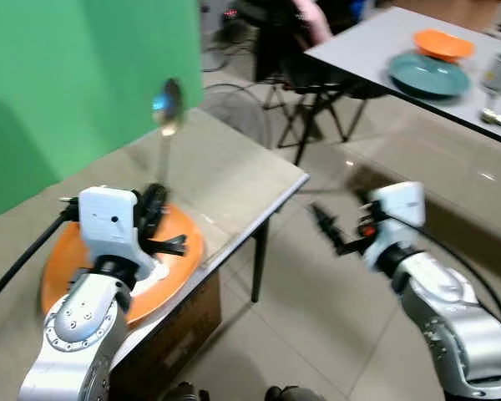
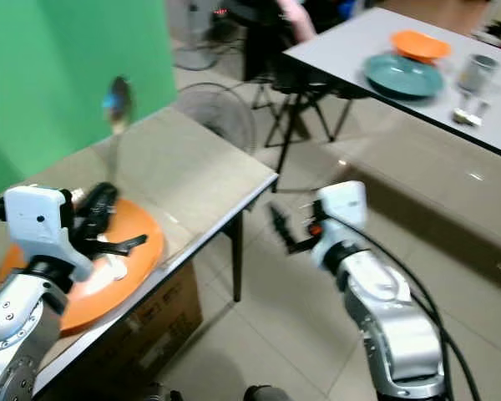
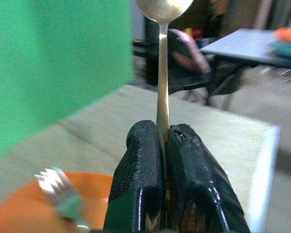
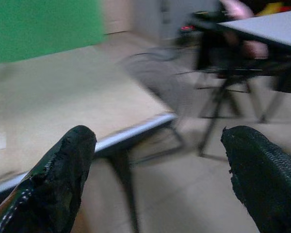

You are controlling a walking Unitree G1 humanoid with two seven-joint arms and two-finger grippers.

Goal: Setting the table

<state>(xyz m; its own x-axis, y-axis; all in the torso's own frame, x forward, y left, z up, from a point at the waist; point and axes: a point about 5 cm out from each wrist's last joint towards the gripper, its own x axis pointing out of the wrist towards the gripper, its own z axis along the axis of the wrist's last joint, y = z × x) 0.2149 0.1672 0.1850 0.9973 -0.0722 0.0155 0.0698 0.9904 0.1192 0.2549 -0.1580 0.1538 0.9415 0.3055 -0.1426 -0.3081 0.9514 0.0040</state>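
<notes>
My left gripper (image 1: 154, 207) is shut on the handle of a metal spoon (image 1: 168, 107), which stands upright with its bowl up. In the left wrist view the fingers (image 3: 140, 165) pinch the spoon (image 3: 162, 97) tightly. Below the gripper an orange plate (image 1: 182, 255) lies on the beige table (image 1: 234, 175); a fork (image 3: 58, 191) rests on the plate. My right gripper (image 1: 327, 227) hangs open over the floor, past the table's right edge, with nothing between its fingers (image 4: 63, 179).
A grey table (image 1: 359, 46) at the back right carries a teal plate (image 1: 428, 75), an orange bowl (image 1: 443, 42) and a glass (image 1: 498, 79). A fan (image 1: 238, 113) and folding chair legs (image 1: 317, 117) stand between the tables. A cardboard box (image 1: 184, 322) sits under the near table.
</notes>
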